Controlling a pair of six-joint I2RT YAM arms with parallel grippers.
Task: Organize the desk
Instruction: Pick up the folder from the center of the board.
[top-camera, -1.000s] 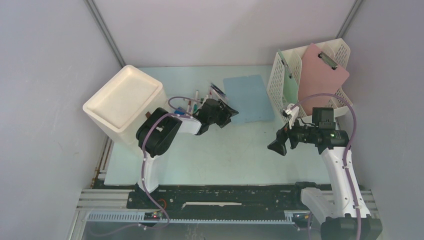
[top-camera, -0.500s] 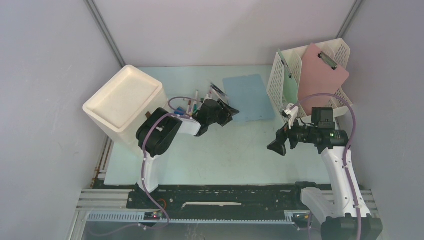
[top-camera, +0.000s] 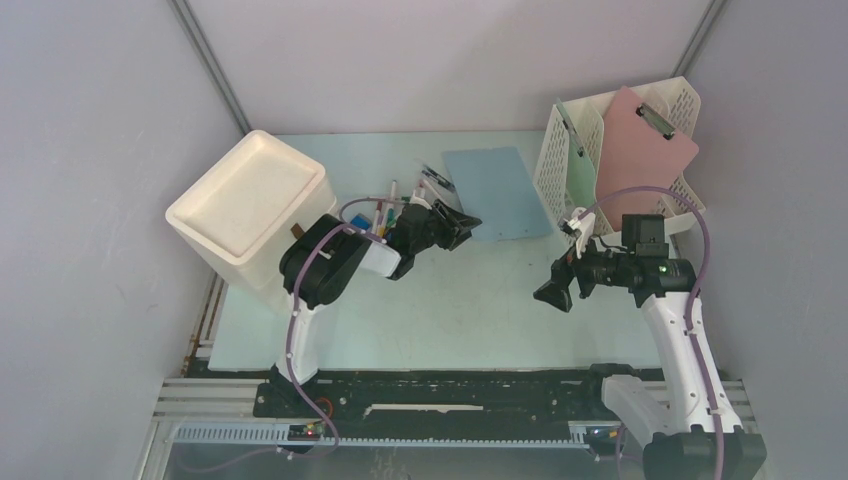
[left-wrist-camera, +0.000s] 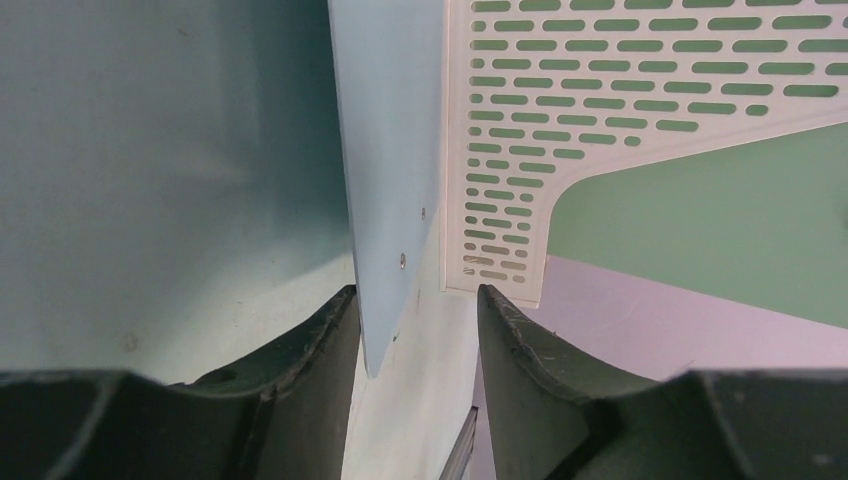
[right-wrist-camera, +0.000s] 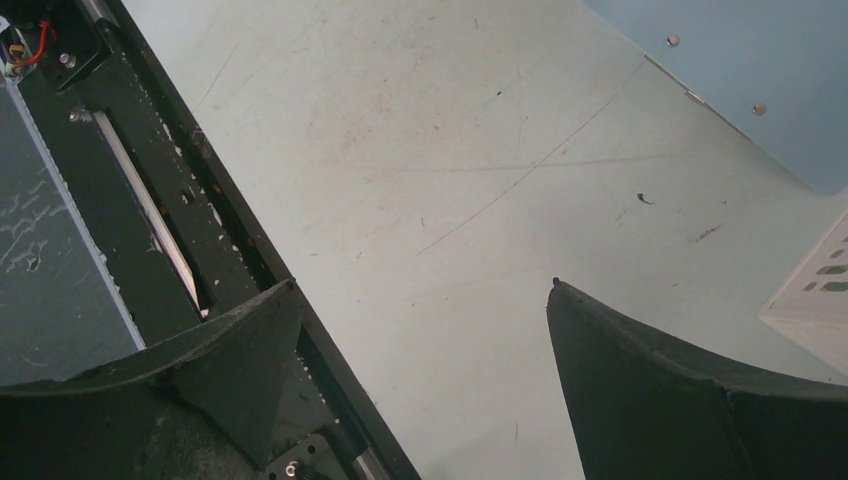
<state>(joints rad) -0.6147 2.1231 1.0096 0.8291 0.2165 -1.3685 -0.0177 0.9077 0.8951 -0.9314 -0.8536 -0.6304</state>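
Note:
The desk (top-camera: 450, 300) is a pale mint-green top. A flat blue board (top-camera: 500, 190) lies on it at the back middle. My left gripper (top-camera: 462, 222) is at the board's near left corner, turned on its side. In the left wrist view the blue board's (left-wrist-camera: 385, 130) corner sits between the fingers of the left gripper (left-wrist-camera: 415, 295), against the left one, with a gap to the right one. My right gripper (top-camera: 552, 292) hangs open over bare desk; the right wrist view shows nothing inside the right gripper (right-wrist-camera: 422, 284).
A white perforated file rack (top-camera: 560, 170) at the back right holds a pink clipboard (top-camera: 640, 150) and a green one (top-camera: 580, 170). A white bin (top-camera: 245, 195) stands at the left. Several pens (top-camera: 385, 210) lie beside the left arm. A black rail (top-camera: 450, 385) runs along the front edge.
My left gripper has risen a little and turned at the blue board's corner and its jaws have narrowed. The right arm has stayed still.

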